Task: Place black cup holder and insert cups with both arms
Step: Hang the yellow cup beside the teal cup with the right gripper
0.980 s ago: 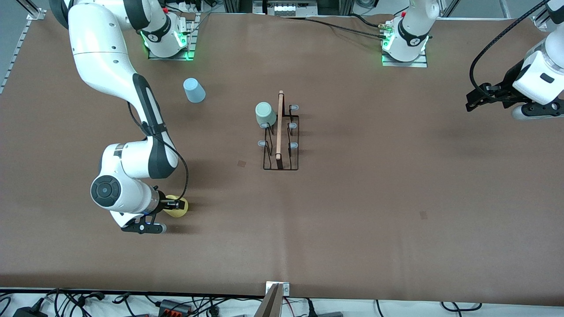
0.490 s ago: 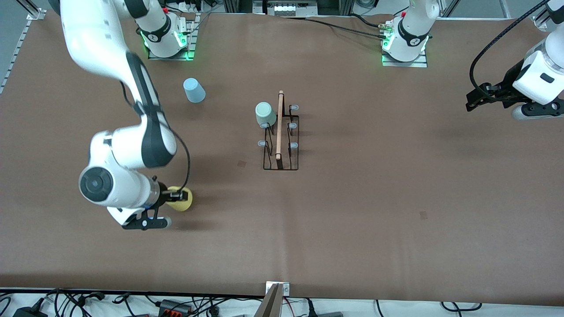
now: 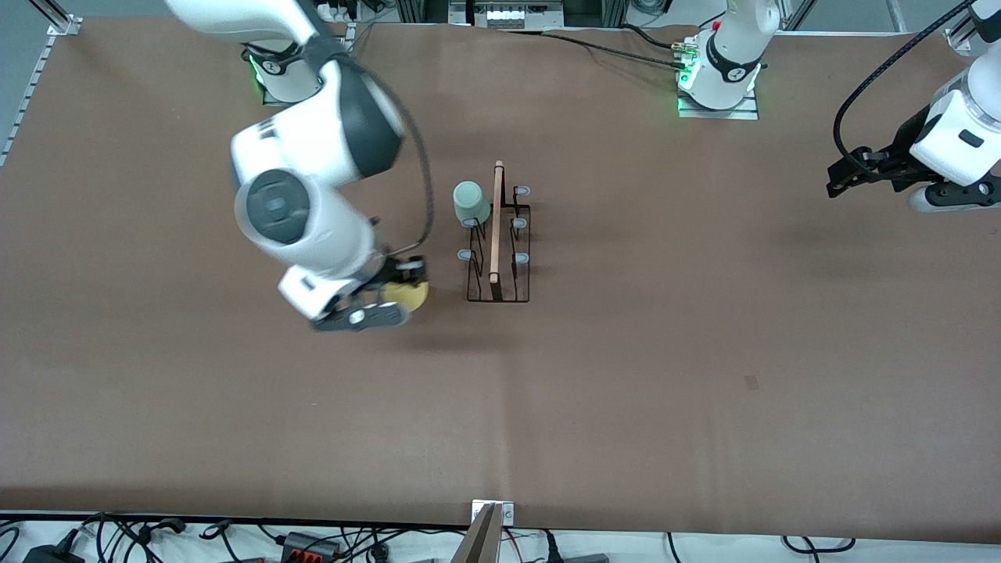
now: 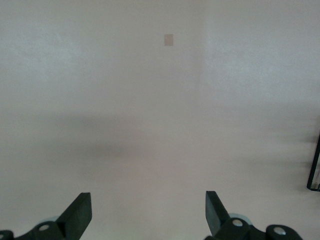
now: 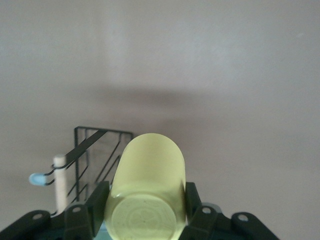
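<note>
The black cup holder (image 3: 498,266) stands mid-table, its wooden rod (image 3: 496,223) on top. The mint cup (image 3: 471,202) sits upside down on one of its prongs. My right gripper (image 3: 403,285) is shut on the yellow cup (image 3: 410,295) and holds it over the table beside the holder, toward the right arm's end. In the right wrist view the yellow cup (image 5: 148,185) sits between the fingers (image 5: 95,202), with the holder (image 5: 97,150) just past it. The blue cup is hidden by the right arm. My left gripper (image 3: 848,176) is open and empty (image 4: 148,212); that arm waits over its end of the table.
Brown table cover (image 3: 626,352) with a small dark patch (image 3: 751,381), which also shows in the left wrist view (image 4: 168,39). A metal bracket (image 3: 491,516) and cables (image 3: 297,539) lie along the edge nearest the front camera.
My right arm has lifted the yellow cup and carried it from the right arm's end of the table to beside the holder. It now covers the blue cup. The left arm has not moved.
</note>
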`<move>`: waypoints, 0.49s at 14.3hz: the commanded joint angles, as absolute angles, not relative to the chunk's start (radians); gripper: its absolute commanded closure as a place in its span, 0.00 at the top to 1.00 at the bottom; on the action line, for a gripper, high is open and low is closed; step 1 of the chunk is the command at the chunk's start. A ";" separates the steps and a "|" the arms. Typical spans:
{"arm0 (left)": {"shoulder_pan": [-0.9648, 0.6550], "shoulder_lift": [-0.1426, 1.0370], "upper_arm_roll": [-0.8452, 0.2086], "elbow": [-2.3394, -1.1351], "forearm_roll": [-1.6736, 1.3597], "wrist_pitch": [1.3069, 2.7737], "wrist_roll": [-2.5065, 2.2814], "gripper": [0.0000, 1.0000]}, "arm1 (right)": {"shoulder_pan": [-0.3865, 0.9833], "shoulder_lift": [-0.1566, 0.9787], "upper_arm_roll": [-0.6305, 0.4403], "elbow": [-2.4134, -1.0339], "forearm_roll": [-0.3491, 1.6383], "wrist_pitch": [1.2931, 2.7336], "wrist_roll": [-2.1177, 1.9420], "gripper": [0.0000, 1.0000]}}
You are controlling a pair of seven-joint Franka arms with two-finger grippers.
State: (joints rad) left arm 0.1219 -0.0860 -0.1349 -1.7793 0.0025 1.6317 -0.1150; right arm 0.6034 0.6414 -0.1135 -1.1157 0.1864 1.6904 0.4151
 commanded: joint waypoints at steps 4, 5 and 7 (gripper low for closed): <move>0.129 -0.092 -0.140 -1.761 -0.021 1.612 -0.114 1.00 | 0.666 0.667 -0.118 -1.138 0.205 1.701 0.518 0.23; 0.129 -0.092 -0.140 -1.761 -0.021 1.612 -0.114 1.00 | 0.672 0.673 -0.118 -1.140 0.236 1.703 0.520 0.24; 0.129 -0.092 -0.138 -1.761 -0.021 1.612 -0.114 1.00 | 0.675 0.689 -0.118 -1.140 0.278 1.703 0.519 0.24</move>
